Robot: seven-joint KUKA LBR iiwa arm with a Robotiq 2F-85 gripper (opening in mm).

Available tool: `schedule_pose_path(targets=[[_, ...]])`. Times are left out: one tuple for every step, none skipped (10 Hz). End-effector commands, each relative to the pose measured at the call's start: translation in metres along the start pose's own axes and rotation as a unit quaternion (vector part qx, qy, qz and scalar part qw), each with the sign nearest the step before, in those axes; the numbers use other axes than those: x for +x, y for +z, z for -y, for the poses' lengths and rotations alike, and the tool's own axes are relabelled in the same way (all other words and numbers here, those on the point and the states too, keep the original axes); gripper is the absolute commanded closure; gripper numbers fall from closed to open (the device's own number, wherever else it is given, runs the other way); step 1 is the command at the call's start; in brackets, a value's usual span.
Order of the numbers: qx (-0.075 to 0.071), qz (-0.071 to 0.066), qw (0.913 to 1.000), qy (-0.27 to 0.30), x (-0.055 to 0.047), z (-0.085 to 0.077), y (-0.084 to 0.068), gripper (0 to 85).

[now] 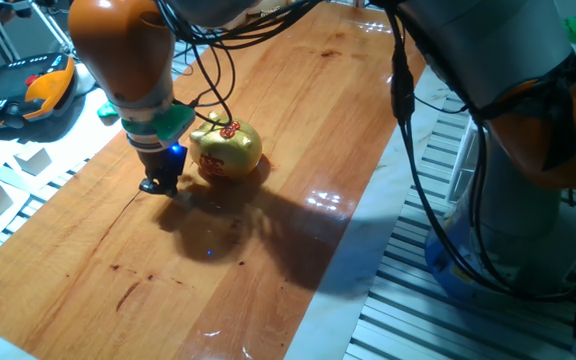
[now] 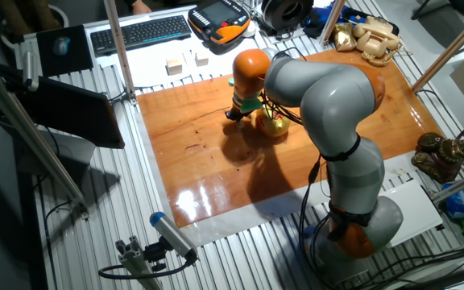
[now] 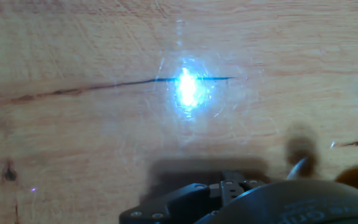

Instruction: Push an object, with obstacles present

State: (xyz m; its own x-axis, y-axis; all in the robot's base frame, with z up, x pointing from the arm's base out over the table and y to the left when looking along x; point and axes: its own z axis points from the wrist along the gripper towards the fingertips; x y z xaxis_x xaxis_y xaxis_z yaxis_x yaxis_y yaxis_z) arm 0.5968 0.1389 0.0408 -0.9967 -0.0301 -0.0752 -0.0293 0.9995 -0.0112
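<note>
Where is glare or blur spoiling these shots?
Hand view: a blue-white glare spot washes out the soft-focus wooden tabletop. One fixed view: the arm's shadow darkens the wood beside the shiny gold piggy bank. Other fixed view: window-like reflections near the front edge.

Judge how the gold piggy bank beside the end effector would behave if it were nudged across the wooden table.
The gold piggy bank looks rounded, so a nudge would probably rock or turn it rather than slide it straight. Its glossy shell on the polished table suggests little grip. It may be hollow and light, though that cannot be confirmed.
</note>
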Motion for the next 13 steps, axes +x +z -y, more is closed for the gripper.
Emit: schedule_pose_path(targets=[[0.002,0.001,1.0000,0.000,0.002,0.000,-0.001,85.0],[0.003,0.002,1.0000,-0.001,0.005,-0.001,0.000,85.0],[0.004,0.004,1.0000,-0.001,0.007,-0.002,0.001,85.0],[0.004,0.005,1.0000,-0.002,0.009,-0.002,0.001,85.0],[0.002,0.005,1.0000,-0.002,0.011,-0.003,0.001,85.0],[0.002,0.004,1.0000,-0.002,0.013,-0.003,0.000,85.0],[0.003,0.004,1.0000,-0.003,0.014,-0.002,0.001,85.0],[0.003,0.004,1.0000,-0.005,0.016,0.000,0.002,85.0],[0.002,0.005,1.0000,-0.006,0.018,0.002,0.005,85.0],[0.002,0.005,1.0000,-0.006,0.019,0.002,0.006,85.0],[0.002,0.005,1.0000,-0.003,0.020,0.001,0.006,85.0],[0.001,0.005,1.0000,-0.001,0.021,0.001,0.005,85.0],[-0.001,0.005,1.0000,0.002,0.021,0.000,0.004,85.0]])
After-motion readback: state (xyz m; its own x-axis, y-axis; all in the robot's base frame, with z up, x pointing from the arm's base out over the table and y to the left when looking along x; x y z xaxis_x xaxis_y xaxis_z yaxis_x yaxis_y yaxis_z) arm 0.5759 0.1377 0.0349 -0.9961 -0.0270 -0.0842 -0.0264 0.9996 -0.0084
